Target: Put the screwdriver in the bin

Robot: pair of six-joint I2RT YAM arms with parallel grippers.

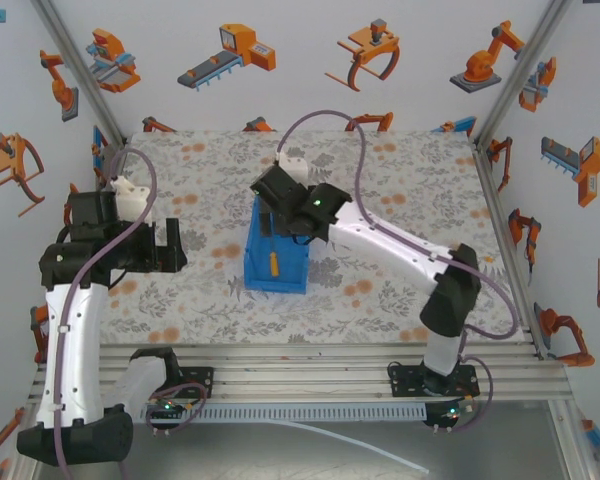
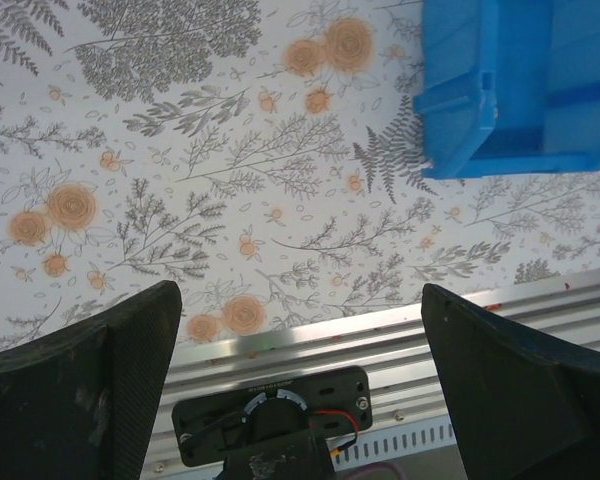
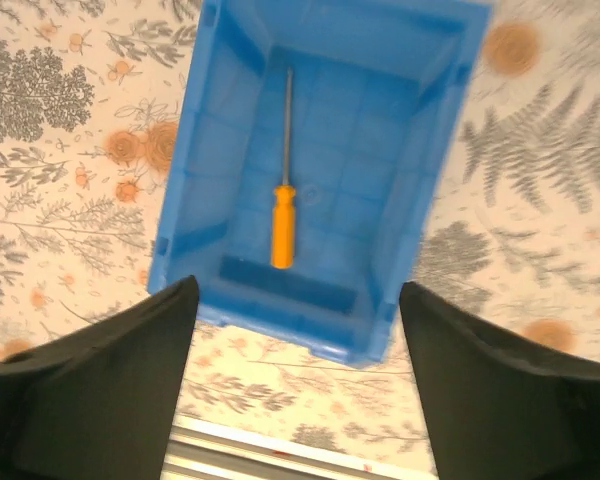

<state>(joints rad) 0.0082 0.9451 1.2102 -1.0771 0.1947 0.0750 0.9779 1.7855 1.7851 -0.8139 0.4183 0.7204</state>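
Right gripper [image 3: 297,295] fingers apart, empty, over bin [image 3: 435,130]. Screwdriver [image 3: 283,215] lies inside, below me, axis near-far, handle near. Left gripper [image 2: 300,300] also apart, farther away.

Orange screwdriver [image 1: 274,262], prob. inside blue bin [image 1: 277,283]

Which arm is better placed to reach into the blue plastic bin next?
Right, probably: the right gripper hangs open above the blue plastic bin holding the orange-handled, grey-shafted screwdriver; the left gripper sits open off to one side.

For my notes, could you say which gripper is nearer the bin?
Right. The right gripper hovers above the bin; the left gripper sits apart, to its left.
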